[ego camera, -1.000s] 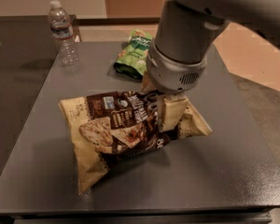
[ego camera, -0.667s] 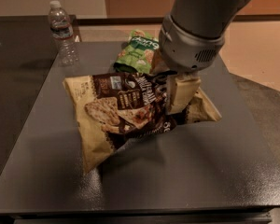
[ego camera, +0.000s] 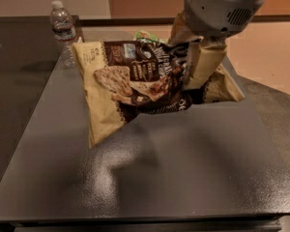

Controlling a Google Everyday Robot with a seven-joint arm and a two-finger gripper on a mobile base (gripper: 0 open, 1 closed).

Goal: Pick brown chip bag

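The brown chip bag (ego camera: 130,83) is large and crinkly, dark brown in the middle with tan edges and pictured tortilla chips. It hangs lifted off the dark grey table (ego camera: 150,168), tilted, its lower left corner pointing down. My gripper (ego camera: 191,64) is at the bag's right part, below the grey wrist housing (ego camera: 220,6). Its pale fingers (ego camera: 200,66) are shut on the bag's right side.
A clear water bottle (ego camera: 63,30) stands at the table's back left corner. A green snack bag (ego camera: 146,35) lies behind the brown bag, mostly hidden. The table's right edge borders a tan floor (ego camera: 266,57).
The gripper has risen with the brown chip bag, lifting it off the table and toward the back. The green bag is now mostly hidden behind it.
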